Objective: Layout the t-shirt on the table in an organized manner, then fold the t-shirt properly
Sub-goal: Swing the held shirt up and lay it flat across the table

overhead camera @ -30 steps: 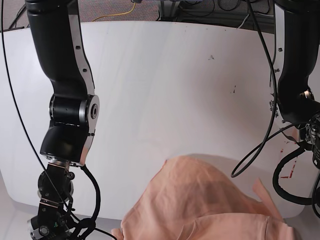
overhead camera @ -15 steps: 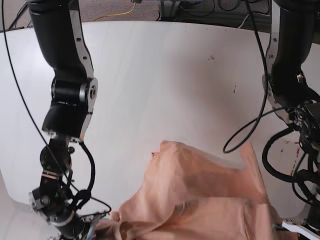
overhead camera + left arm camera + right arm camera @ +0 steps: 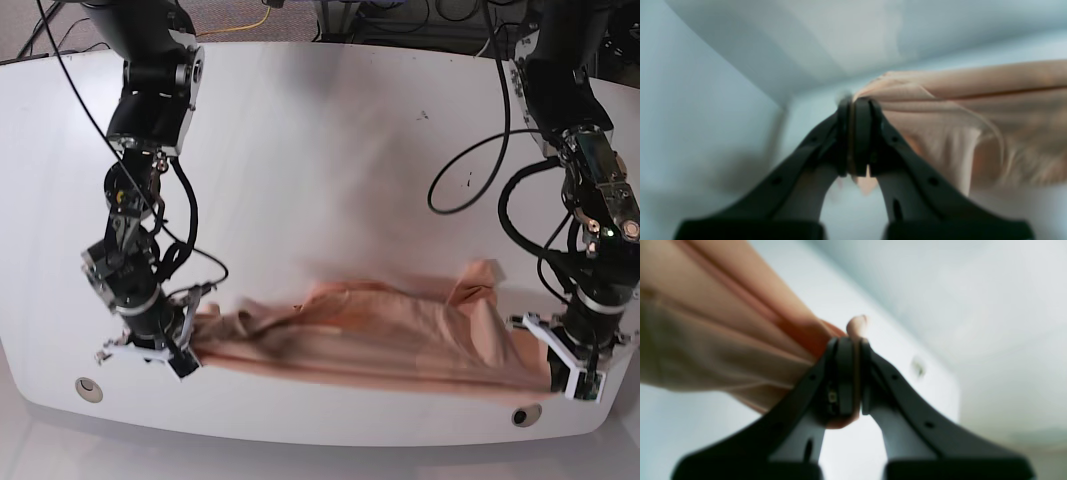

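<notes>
Peach cotton stretches in a long, rumpled band across the near part of the white worktop (image 3: pixel 330 150), the t-shirt (image 3: pixel 380 335) pulled out sideways between the two arms and blurred along its length. At the base view's left end, the right gripper (image 3: pixel 185 345) has its jaws clenched on a bunched edge of the cloth; the right wrist view shows the black jaws pressed together with a thin layer of fabric (image 3: pixel 740 340) pinched between them and a small fold poking out above the tips. At the other end, the left gripper (image 3: pixel 553 368) grips the opposite edge, and in the left wrist view its jaws (image 3: pixel 853 133) are likewise closed on the shirt (image 3: pixel 957 113), with a scrap of cloth showing below the pads. A flap of fabric stands up near the left gripper's end. Two round grommets sit close to the worktop's near edge, one (image 3: pixel 87 386) beside the right gripper and one (image 3: pixel 519 414) beside the left. Both wrist views are soft and out of focus.
</notes>
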Motion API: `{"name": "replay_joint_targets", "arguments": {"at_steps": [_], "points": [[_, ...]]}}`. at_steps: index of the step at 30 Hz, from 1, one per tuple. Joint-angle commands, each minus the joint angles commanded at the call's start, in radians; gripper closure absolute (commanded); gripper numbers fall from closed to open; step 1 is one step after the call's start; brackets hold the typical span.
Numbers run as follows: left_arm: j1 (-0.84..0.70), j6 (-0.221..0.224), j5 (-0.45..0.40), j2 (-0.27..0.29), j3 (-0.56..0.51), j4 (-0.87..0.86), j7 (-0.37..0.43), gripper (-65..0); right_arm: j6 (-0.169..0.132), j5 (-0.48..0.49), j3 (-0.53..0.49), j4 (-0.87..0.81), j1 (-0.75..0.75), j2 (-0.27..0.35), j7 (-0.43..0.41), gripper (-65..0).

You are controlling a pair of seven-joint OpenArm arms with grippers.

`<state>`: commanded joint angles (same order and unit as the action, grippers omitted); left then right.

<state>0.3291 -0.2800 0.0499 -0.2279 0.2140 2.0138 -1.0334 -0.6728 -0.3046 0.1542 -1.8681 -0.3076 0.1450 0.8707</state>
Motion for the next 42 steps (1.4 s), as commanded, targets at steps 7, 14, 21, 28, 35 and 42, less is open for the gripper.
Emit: {"name": "replay_joint_targets", "arguments": {"at_steps": [7, 14, 21, 28, 35, 42], "points": [[-0.183, 0.0, 0.0, 0.044, 0.054, 0.0, -0.002, 0.0, -0.002, 0.0, 0.0, -0.084, 0.169, -0.003, 0.032, -0.2], [-0.347, 0.0, 0.0, 0.072, 0.058, 0.0, -0.002, 0.0, -0.003, -0.002, 0.002, -0.092, 0.259, 0.005, 0.098, -0.2], [-0.473, 0.0, 0.0, 0.114, 0.069, 0.0, -0.002, 0.0, -0.003, -0.002, 0.002, -0.091, 0.325, 0.058, 0.107, -0.2], [-0.577, 0.0, 0.0, 0.121, 0.069, -0.002, -0.002, 0.0, -0.003, -0.002, 0.002, -0.091, 0.394, 0.064, 0.127, -0.2], [-0.689, 0.0, -0.002, 0.121, 0.068, -0.003, -0.002, 0.0, -0.003, -0.002, 0.002, -0.091, 0.485, 0.086, 0.138, -0.2], [-0.738, 0.0, -0.002, 0.121, 0.066, -0.006, -0.002, 0.0, -0.003, -0.002, 0.003, -0.091, 0.539, 0.084, 0.138, -0.2]]}}
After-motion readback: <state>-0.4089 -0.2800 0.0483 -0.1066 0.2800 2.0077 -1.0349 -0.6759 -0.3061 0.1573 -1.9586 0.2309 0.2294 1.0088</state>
